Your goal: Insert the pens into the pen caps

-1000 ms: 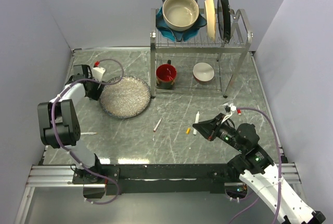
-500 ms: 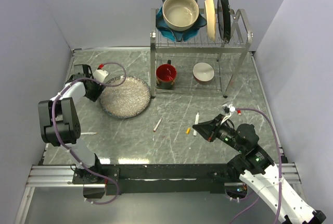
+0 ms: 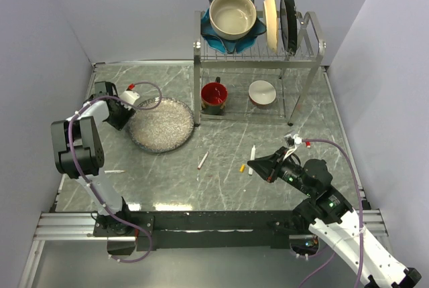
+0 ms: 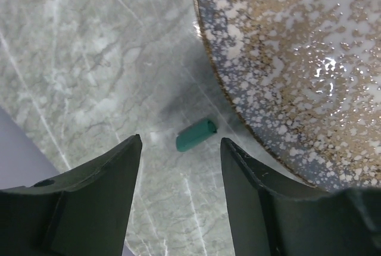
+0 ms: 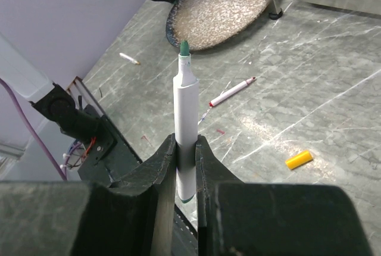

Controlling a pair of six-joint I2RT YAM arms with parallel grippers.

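Observation:
A small green pen cap [image 4: 196,135] lies on the marble just off the speckled plate's rim [image 4: 238,98]. My left gripper [image 4: 180,149] hovers over it, open, with the cap just beyond its fingertips. In the top view that gripper [image 3: 118,116] sits at the plate's left edge and hides the cap. My right gripper [image 5: 186,143] is shut on a white pen with a green tip [image 5: 186,107], held upright [image 3: 253,154]. A red-ended pen [image 3: 202,160] and a yellow cap [image 3: 242,167] lie on the table between the arms. Another pen [image 3: 114,171] lies at the left.
A speckled plate [image 3: 161,124] lies left of centre. A metal dish rack [image 3: 305,67] at the back holds a bowl and plates on top. A red mug [image 3: 214,95] and a white bowl [image 3: 262,92] stand under it. Walls close in both sides.
The left gripper's fingers have drawn closer together and its wrist has shifted a little at the plate's edge. The right arm and its pen have not moved.

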